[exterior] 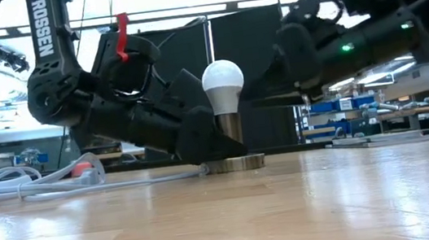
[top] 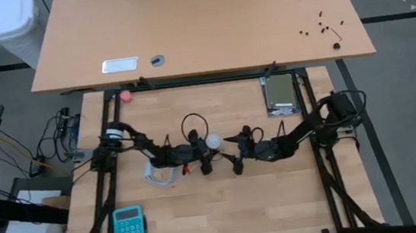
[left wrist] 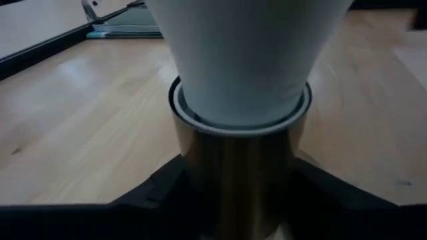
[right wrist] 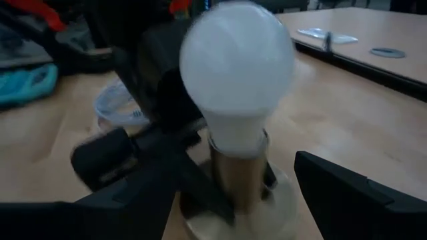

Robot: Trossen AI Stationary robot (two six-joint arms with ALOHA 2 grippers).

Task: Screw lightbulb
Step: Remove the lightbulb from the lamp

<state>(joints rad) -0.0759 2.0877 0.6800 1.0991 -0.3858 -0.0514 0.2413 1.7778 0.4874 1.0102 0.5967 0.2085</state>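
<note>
The white lightbulb (exterior: 222, 78) stands upright in a brass socket (exterior: 229, 128) whose round base disc (exterior: 236, 164) sits flat on the wooden table. My left gripper (top: 205, 155) comes in low from the table's left and is closed around the socket barrel just under the bulb (left wrist: 240, 60). My right gripper (top: 234, 154) hovers to the right of the bulb (right wrist: 237, 63), open, with the bulb ahead of its fingers and nothing between them. My left gripper pinches the socket's brass barrel (left wrist: 233, 173) between its two fingers (left wrist: 157, 197), one on each side, below the bulb's neck. The fingers come nearly level from the table's left. The socket stays upright with its base disc on the table.
The socket's white cord (exterior: 33, 181) coils on the table to the left. A teal calculator (top: 128, 227) lies near the front left, a pink ball (top: 125, 95) at the far left, and a grey device (top: 281, 94) at the far right.
</note>
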